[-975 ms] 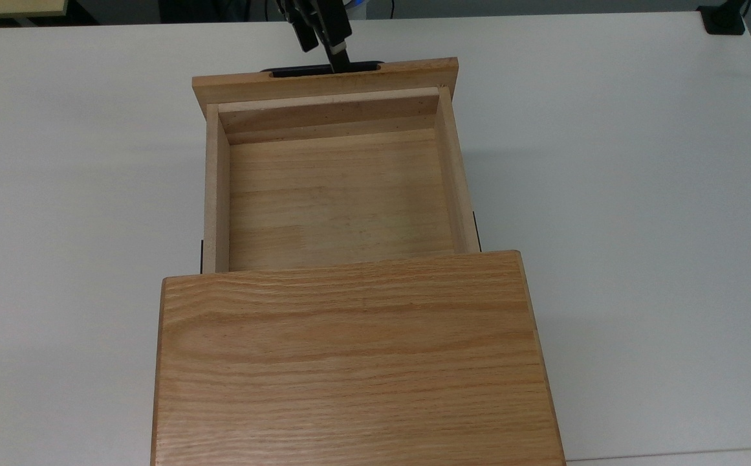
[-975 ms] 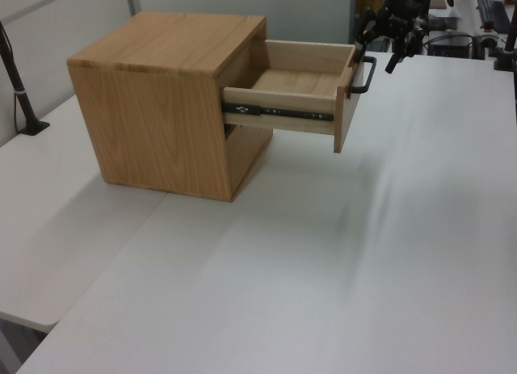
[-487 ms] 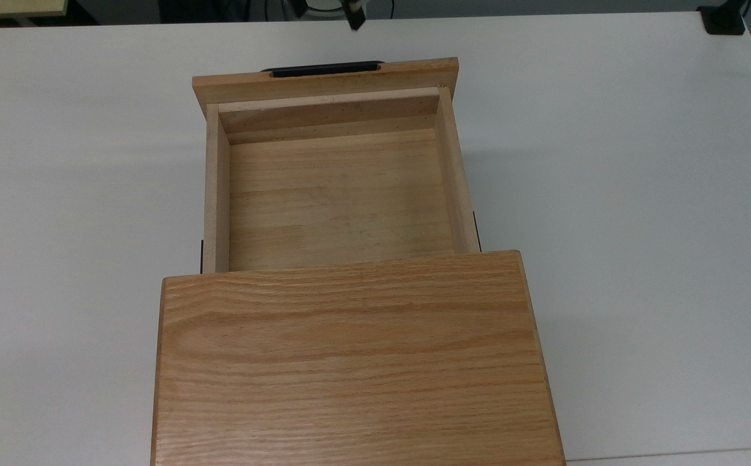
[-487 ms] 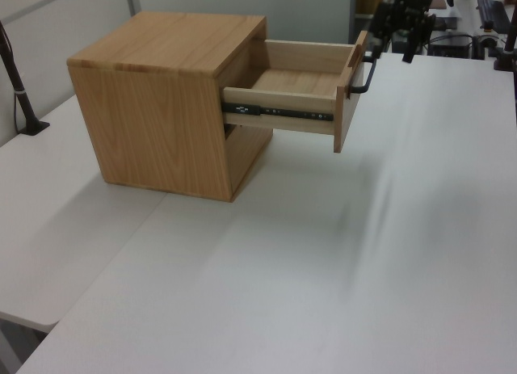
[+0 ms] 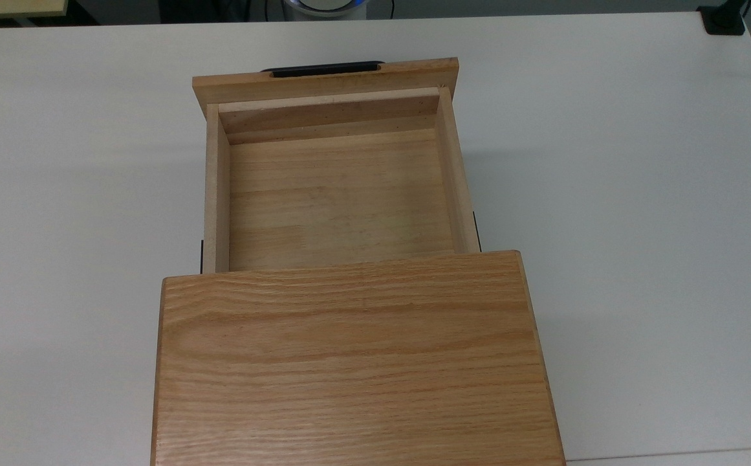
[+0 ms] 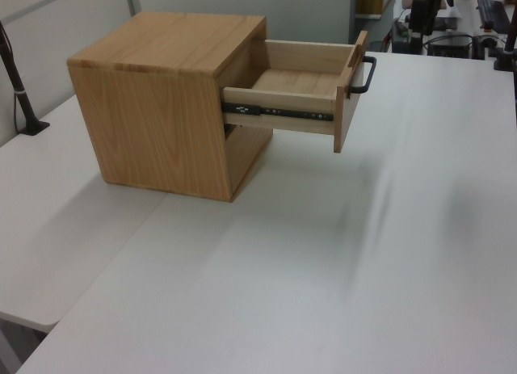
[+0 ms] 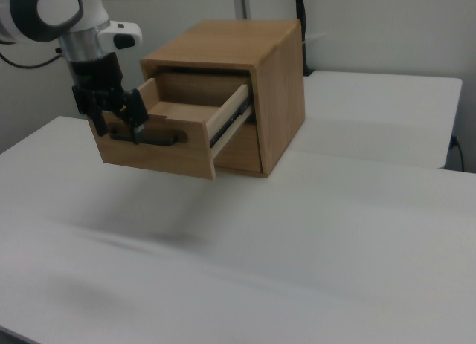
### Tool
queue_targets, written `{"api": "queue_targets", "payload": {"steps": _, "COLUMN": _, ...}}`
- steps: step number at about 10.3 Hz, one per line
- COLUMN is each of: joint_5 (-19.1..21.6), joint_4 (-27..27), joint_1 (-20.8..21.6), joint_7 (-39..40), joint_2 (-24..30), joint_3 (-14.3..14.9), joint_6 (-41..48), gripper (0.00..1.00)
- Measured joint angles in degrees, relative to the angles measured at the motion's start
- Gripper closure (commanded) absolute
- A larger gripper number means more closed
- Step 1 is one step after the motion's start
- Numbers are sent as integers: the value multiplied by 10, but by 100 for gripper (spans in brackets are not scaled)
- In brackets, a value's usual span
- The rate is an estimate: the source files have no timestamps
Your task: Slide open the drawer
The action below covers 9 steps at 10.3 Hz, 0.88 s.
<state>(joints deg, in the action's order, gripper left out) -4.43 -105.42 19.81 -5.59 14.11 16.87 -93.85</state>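
The light oak drawer (image 5: 339, 194) stands pulled far out of its cabinet (image 5: 349, 362), its inside bare. Its black bar handle (image 5: 326, 68) runs along the front panel at the top view's top. In the left view the drawer (image 6: 299, 83) juts toward the right on a black slide rail, with the handle (image 6: 363, 75) free. In the right view my gripper (image 7: 117, 122) hangs in front of the drawer's front panel (image 7: 160, 154), just above the left end of the handle (image 7: 160, 139). Its fingers (image 7: 137, 112) are spread, open, with nothing between them.
The cabinet rests on a wide white table (image 5: 640, 194) with bare surface on both sides and in front of the drawer. The arm's white base (image 5: 326, 5) sits at the table's far edge. A black post (image 6: 20, 91) stands at the left view's left.
My gripper has let go of the handle and drawn back and up, leaving the top view. The drawer has stayed at the same extension.
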Motion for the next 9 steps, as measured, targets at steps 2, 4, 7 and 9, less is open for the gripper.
{"api": "queue_targets", "payload": {"steps": 2, "joint_5": -36, "joint_4": 29, "joint_1": 0, "joint_7": 56, "joint_2": -27, "joint_3": -4, "joint_6": 29, "gripper": 0}}
{"api": "queue_targets", "payload": {"steps": 4, "joint_5": -40, "joint_4": 85, "joint_1": -4, "joint_7": 88, "joint_2": -79, "joint_3": -4, "joint_6": 56, "gripper": 0}}
{"api": "queue_targets", "payload": {"steps": 7, "joint_5": -40, "joint_4": 124, "joint_1": -84, "joint_7": 141, "joint_2": -111, "joint_3": -63, "joint_6": 82, "gripper": 0}}
{"api": "queue_targets", "payload": {"steps": 9, "joint_5": -39, "joint_4": 130, "joint_1": -125, "joint_7": 149, "joint_2": -113, "joint_3": -100, "joint_6": 85, "gripper": 0}}
